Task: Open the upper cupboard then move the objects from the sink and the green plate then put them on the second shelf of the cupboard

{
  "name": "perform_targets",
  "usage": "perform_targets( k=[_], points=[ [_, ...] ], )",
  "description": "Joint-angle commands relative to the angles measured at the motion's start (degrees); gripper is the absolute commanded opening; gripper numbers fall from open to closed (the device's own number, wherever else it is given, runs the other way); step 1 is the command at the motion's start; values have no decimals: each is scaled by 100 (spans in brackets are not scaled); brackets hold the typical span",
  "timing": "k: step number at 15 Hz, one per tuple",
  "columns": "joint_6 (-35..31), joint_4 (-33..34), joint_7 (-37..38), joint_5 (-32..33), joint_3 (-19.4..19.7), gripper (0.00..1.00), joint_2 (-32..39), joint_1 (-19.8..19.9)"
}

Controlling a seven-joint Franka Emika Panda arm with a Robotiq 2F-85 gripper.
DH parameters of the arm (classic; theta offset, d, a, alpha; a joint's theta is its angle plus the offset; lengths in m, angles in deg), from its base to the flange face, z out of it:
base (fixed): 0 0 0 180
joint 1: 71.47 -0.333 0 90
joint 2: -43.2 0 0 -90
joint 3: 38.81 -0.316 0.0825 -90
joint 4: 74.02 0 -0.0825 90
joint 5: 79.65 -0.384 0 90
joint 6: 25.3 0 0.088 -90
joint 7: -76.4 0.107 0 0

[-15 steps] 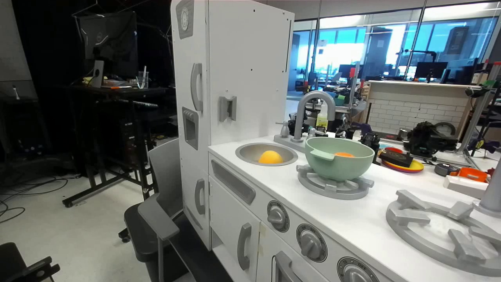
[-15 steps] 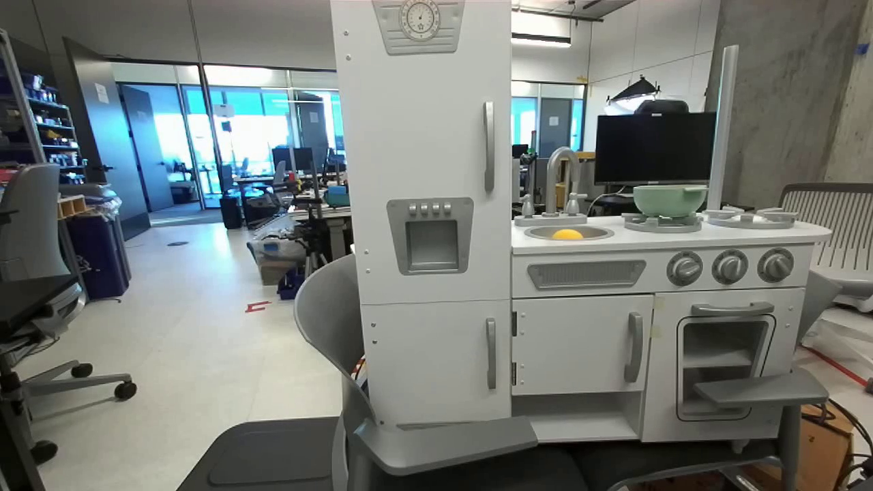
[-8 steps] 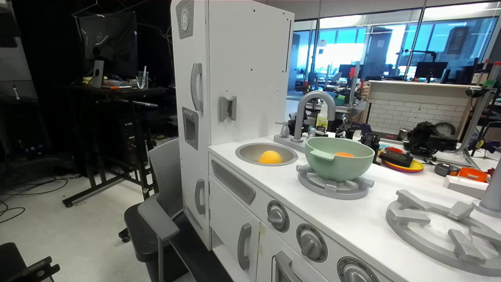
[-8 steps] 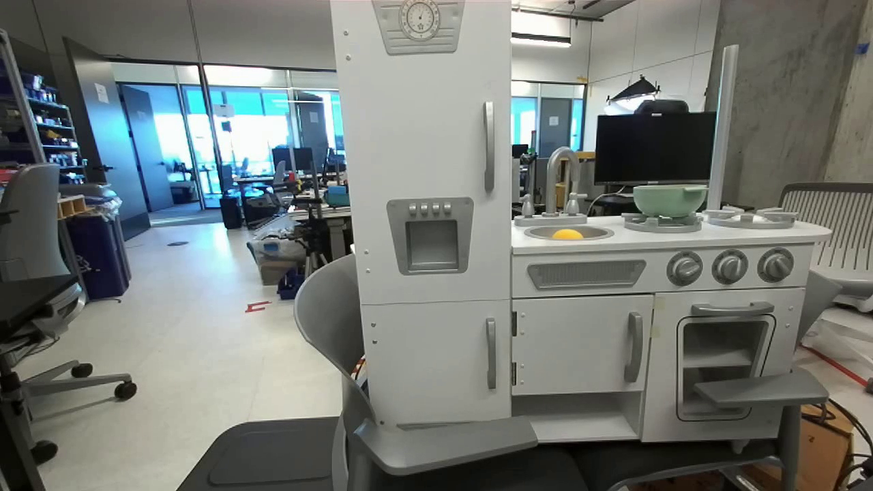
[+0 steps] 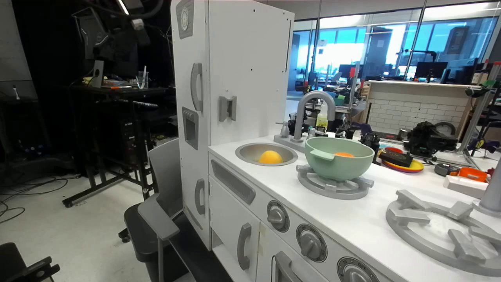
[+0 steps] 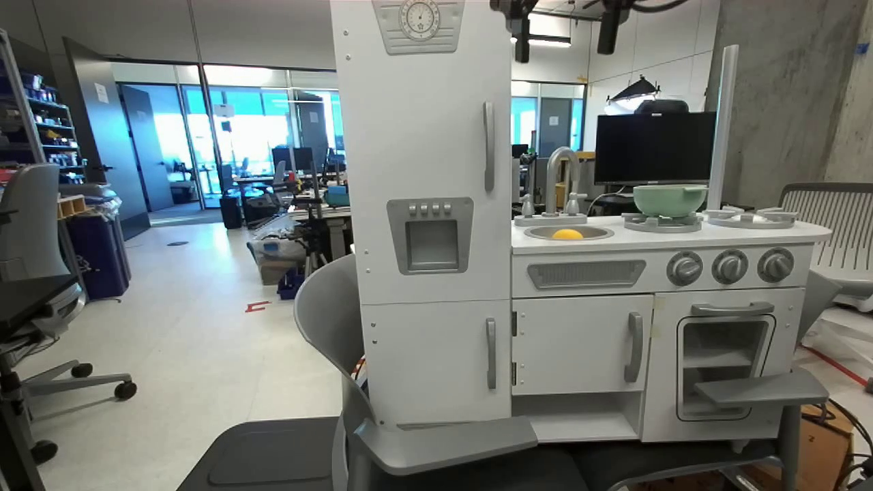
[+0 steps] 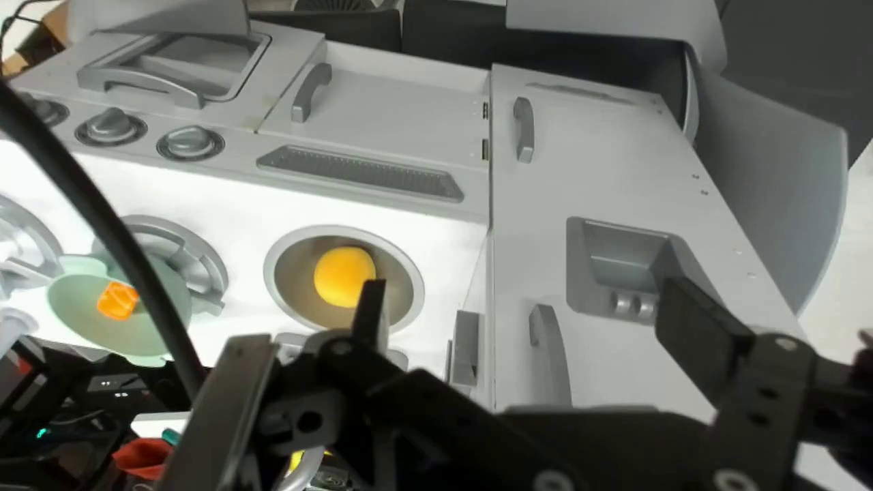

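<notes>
In an exterior view: upper cupboard, tall, white, flat-panelled, closed; grey bowed handle near its right edge. Above, an embossed grey plaque with a round dial; below, a tapering grey panel framing a squarish recess. Gripper, black, at the upper edge, its two narrow fingers spread wide.

In an exterior view: white counter, smooth, right of the cupboard. Sink, round, shallow, grey, metallic in look, set into the counter; in it, one yellow-orange piece, domed and smooth. Faucet, grey, arched, on the far side. Green plate, a deep mint bowl with a tab at its rim, upright on a grey ring burner with raised blocks, right of the sink. Inside it, an orange piece, mostly hidden by the wall.

In the wrist view: dark, blocky fingers well apart, one covering part of the sink, its mate part of the tapering panel. Yellow-orange piece rounded, within the sink; orange piece angular, faceted, in the green plate at left. Black cable, thick, curved, crossing in front of the plate.
</notes>
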State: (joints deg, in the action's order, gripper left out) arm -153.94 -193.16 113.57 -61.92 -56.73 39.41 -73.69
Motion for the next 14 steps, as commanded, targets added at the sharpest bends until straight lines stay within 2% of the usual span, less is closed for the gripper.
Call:
perform_targets(
  k=[1, 7, 14],
  points=[
    [-175, 1080, 323, 595, 323, 100, 1143, -262],
    [-312, 2053, 323, 640, 949, 100, 2108, -862],
    [-327, 2506, 323, 572, 1386, 100, 2524, -1266]
  ],
)
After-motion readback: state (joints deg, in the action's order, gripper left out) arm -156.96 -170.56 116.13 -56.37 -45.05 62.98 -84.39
